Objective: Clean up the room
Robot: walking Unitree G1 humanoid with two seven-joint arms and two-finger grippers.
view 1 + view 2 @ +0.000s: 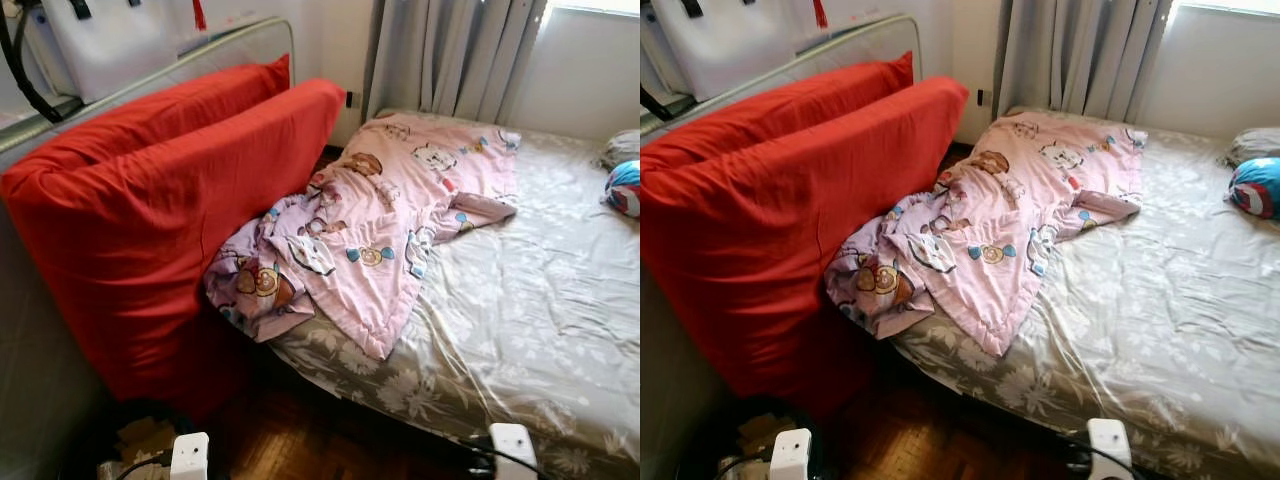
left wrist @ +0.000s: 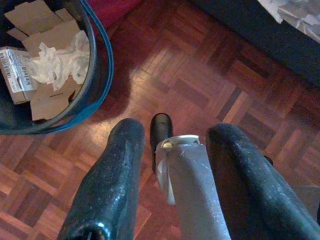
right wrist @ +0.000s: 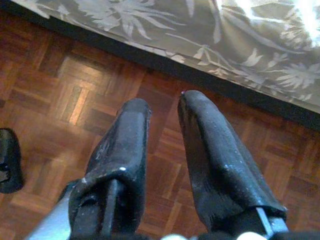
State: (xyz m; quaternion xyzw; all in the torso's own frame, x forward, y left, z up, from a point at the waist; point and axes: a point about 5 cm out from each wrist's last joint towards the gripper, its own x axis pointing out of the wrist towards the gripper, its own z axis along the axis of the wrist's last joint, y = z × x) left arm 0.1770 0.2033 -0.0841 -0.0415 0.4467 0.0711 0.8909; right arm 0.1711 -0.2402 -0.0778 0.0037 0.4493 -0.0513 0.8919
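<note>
A pink cartoon blanket (image 1: pixel 380 225) lies crumpled on the bed (image 1: pixel 540 300); a folded red mattress leans beside the bed; curtains (image 1: pixel 450 55) hang behind it.

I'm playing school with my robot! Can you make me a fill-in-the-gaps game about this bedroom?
1. The crumpled pink blanket lies on the ____.
2. The big folded mattress leaning beside the bed is ____ in colour.
3. The bin on the wooden floor holds cardboard and crumpled ____.
4. The left pincer hangs above the ____.

Missing words: bed; red; paper; floor
</note>
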